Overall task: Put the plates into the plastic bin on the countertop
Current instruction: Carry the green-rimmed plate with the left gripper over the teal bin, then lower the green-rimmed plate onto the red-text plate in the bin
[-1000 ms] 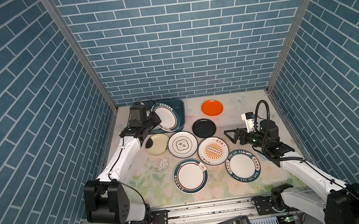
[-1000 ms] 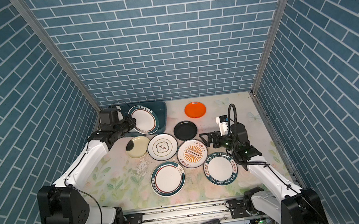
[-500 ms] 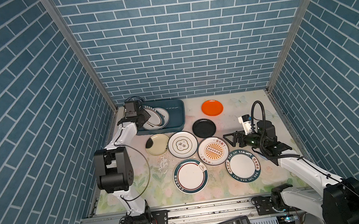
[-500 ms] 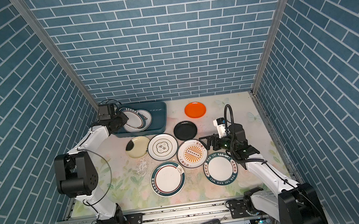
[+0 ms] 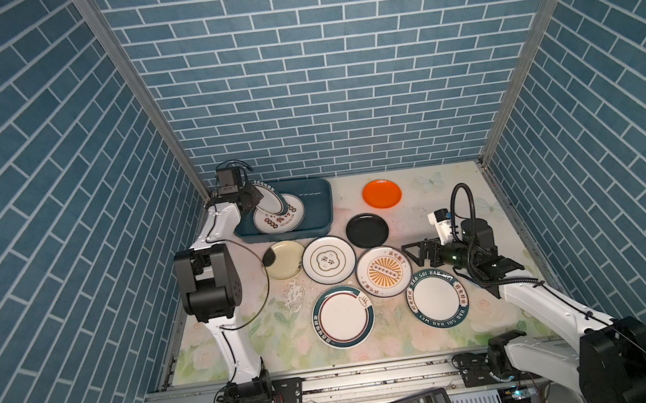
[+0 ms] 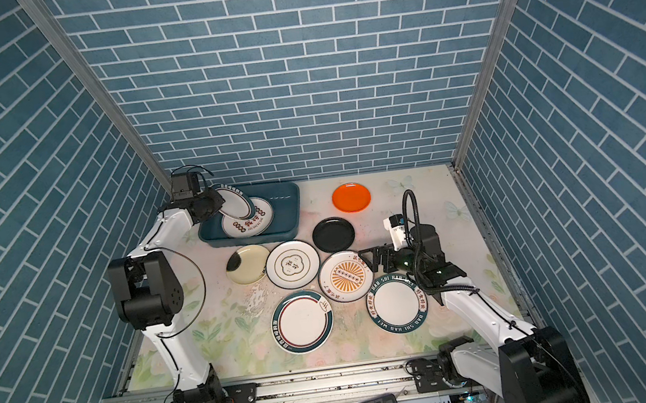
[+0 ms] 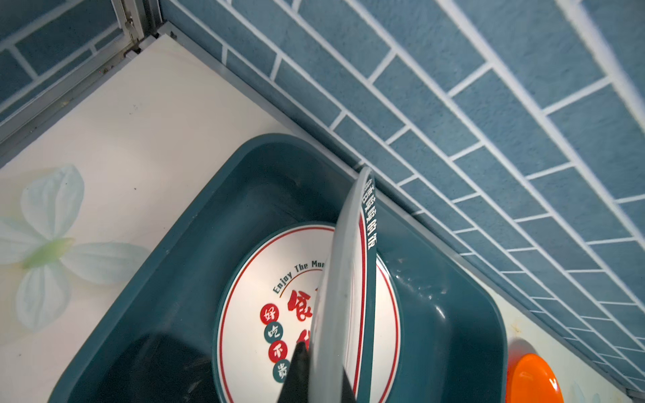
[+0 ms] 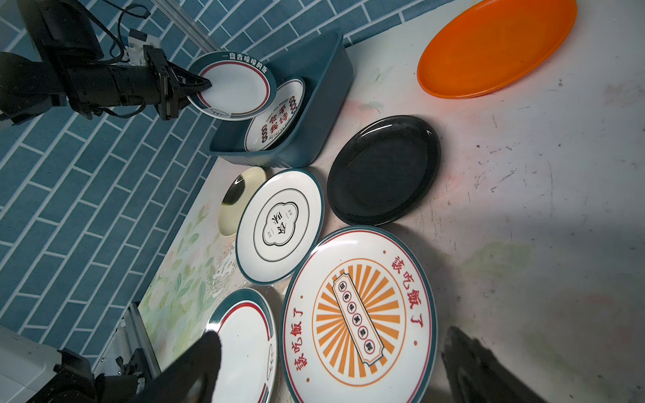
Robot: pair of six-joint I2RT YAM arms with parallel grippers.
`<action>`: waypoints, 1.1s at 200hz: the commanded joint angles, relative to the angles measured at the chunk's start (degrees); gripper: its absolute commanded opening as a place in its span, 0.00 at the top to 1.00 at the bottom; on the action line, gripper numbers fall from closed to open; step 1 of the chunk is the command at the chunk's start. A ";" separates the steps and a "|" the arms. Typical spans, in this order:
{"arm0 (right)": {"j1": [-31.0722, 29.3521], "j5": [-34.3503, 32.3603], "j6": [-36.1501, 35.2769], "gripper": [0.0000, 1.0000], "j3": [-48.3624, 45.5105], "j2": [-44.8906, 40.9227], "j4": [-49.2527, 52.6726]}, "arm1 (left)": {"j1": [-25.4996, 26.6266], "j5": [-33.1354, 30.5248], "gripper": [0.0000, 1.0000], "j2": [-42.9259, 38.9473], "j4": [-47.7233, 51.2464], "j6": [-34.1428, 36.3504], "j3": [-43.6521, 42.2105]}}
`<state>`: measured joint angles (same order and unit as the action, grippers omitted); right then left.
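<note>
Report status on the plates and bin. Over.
Left gripper shut on teal-rimmed plate, tilted over plastic bin. Right gripper open near sunburst plate. Red-lettered plate flat in bin, seven more on countertop. Bin unobstructed.

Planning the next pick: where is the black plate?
In both top views the black plate lies right of the bin, between the orange plate and the sunburst plate.
</note>
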<state>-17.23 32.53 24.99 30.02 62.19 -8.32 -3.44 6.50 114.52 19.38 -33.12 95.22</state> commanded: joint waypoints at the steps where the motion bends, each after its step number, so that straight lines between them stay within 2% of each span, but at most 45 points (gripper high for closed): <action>1: -0.07 -0.29 -2.41 0.01 -0.41 0.88 -1.53 | 0.02 0.09 1.00 1.51 1.80 1.82 1.46; 96: -0.08 -2.67 -2.14 0.01 -0.40 2.03 -1.02 | 0.10 -2.28 1.00 5.49 7.01 6.73 5.14; 114: -0.08 -2.87 -2.05 0.01 -0.36 2.41 -0.83 | 0.03 -2.28 0.87 6.30 7.65 7.35 5.34; 143: -0.09 -3.24 -1.73 0.01 -0.57 2.17 -1.59 | 0.06 -2.71 0.72 7.17 8.43 7.71 5.62; 166: -0.04 -3.65 -1.70 0.01 -0.76 1.44 -1.69 | 0.05 -3.49 0.68 7.81 9.33 8.36 6.48; 198: -0.06 -4.76 -1.70 0.01 -1.05 0.91 -1.27 | 0.06 -3.51 0.67 8.53 10.26 8.56 7.70; 210: -0.04 -4.69 -1.66 0.01 -1.02 0.85 -1.19 | 0.10 -3.38 0.63 8.32 10.28 8.69 7.76; 220: -0.08 -4.67 -1.71 0.01 -1.00 0.87 -1.17 | 0.10 -3.26 0.55 7.98 10.20 8.85 7.65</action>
<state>-17.26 28.80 25.02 30.02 64.16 -8.60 -3.40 3.66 122.48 28.86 -25.06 101.25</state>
